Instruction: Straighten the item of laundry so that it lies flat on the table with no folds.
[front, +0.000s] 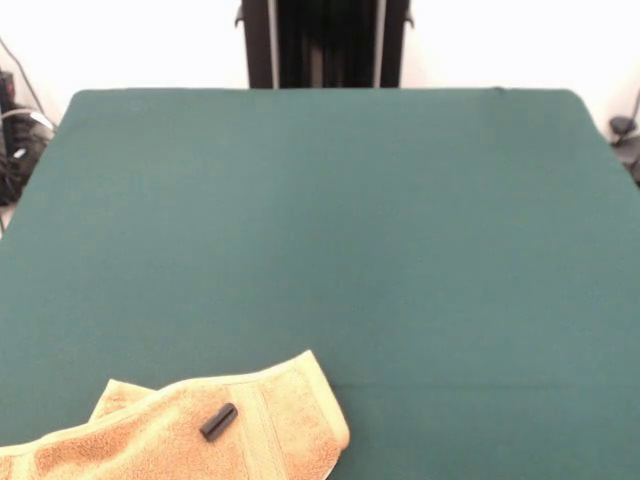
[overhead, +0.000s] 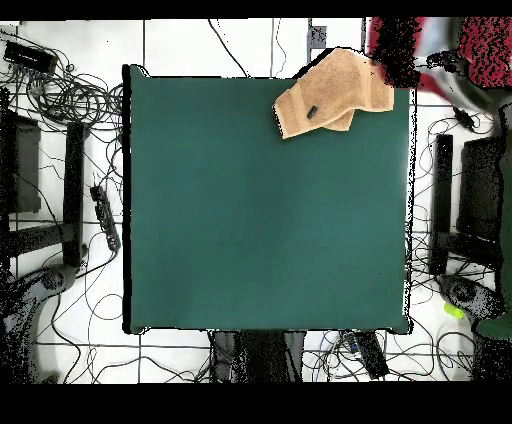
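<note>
The golden-orange towel (front: 190, 430) lies crumpled at the table's (front: 330, 220) near left corner in the front view, partly cut off by the picture's lower edge. Its ribbed band runs near its right end, and a flap is folded at its upper left. A small black cylinder (front: 218, 421) rests on top of it. In the overhead view the towel (overhead: 335, 92) sits at the top right corner of the table (overhead: 260, 220), hanging past the top edge, with the black cylinder (overhead: 312, 111) on it. The gripper shows only in the overhead view.
The robot's black pedestal (front: 325, 45) stands at the table's far side. Cables and black stands (overhead: 70, 170) lie on the floor around the table. A red patterned thing (overhead: 480, 45) shows at the overhead view's top right corner.
</note>
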